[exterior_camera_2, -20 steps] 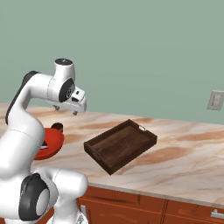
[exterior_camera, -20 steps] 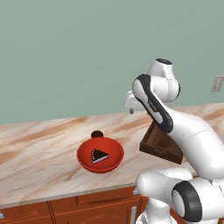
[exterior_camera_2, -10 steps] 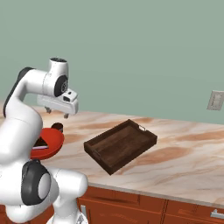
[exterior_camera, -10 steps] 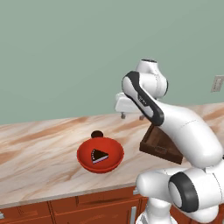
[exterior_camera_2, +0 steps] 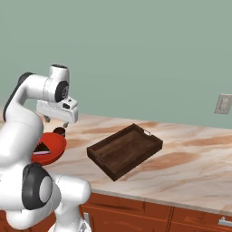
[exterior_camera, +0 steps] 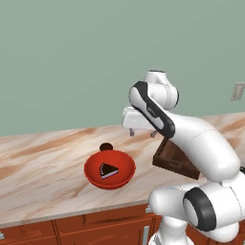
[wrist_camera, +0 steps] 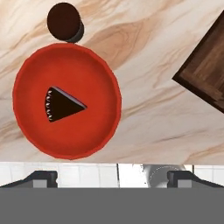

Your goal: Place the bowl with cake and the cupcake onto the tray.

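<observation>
Item, gripper (exterior_camera: pixel 142 133): since a second ago we record it swung leftward along the counter, away from the tray and toward the red bowl; it now hangs above the marble counter (exterior_camera: pixel 43 162) between bowl and tray, jaws spread wide and holding nothing; the hand view looks straight down with the two dark tips far apart at its lower edge.

Item, bowl with cake (wrist_camera: pixel 66 99): wide glossy red bowl resting on the counter, a dark cake wedge (wrist_camera: pixel 61 104) lying inside; nothing touches it; unmoved across the last second.

Item, cupcake (wrist_camera: pixel 64 22): small dark round top, on the counter just beside the bowl's rim, on the wall side; whether it touches the rim we cannot tell.

Item, tray (exterior_camera_2: pixel 125 150): dark wooden, low-sided, bare inside, well apart from the bowl on the counter.

Reading: we judge the swing an approach to the bowl or the cupcake; neither is yet lifted, so both placements remain undone.

Obscured or uncertain: in the left base view the arm covers most of the tray, leaving one corner; in the right base view the arm hides part of the bowl; the hand view crops the tray to a corner; the wedge's pale layer stripe shows poorly from above; the gripper's height over the counter is hard to gauge.
</observation>
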Robot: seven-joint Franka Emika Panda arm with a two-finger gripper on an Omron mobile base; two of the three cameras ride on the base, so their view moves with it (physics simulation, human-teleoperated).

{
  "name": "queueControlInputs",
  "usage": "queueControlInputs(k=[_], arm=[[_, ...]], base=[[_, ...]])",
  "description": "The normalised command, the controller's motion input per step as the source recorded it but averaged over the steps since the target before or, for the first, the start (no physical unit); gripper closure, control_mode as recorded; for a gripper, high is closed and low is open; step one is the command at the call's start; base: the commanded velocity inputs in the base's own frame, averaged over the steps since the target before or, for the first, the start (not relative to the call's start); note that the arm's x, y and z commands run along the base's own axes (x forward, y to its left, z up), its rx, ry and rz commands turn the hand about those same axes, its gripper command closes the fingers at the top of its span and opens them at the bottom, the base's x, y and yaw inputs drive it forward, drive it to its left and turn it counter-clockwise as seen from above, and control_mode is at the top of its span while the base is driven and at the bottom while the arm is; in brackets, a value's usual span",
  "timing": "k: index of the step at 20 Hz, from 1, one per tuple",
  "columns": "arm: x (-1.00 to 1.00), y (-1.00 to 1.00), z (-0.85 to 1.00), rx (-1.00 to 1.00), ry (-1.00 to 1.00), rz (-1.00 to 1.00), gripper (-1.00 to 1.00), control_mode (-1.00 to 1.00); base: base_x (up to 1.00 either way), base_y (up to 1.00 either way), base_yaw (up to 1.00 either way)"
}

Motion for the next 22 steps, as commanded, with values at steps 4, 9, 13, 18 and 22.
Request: queueControlInputs(k=[4, 9, 13, 18, 22], arm=[[-0.01, 0.0, -0.49, 0.0, 0.0, 0.0, -1.0, -1.0], [0.0, 0.0, -0.5, 0.0, -0.02, 0.0, -1.0, -1.0], [0.0, 0.0, -0.45, 0.0, -0.06, 0.0, -1.0, -1.0], [0.01, 0.0, -0.44, 0.0, -0.06, 0.0, -1.0, -1.0], [0.08, 0.0, -0.39, 0.0, -0.07, 0.0, -1.0, -1.0]], base=[[0.0, 0.0, 0.0], [0.0, 0.0, 0.0], [0.0, 0.0, 0.0], [0.0, 0.0, 0.0], [0.0, 0.0, 0.0]])
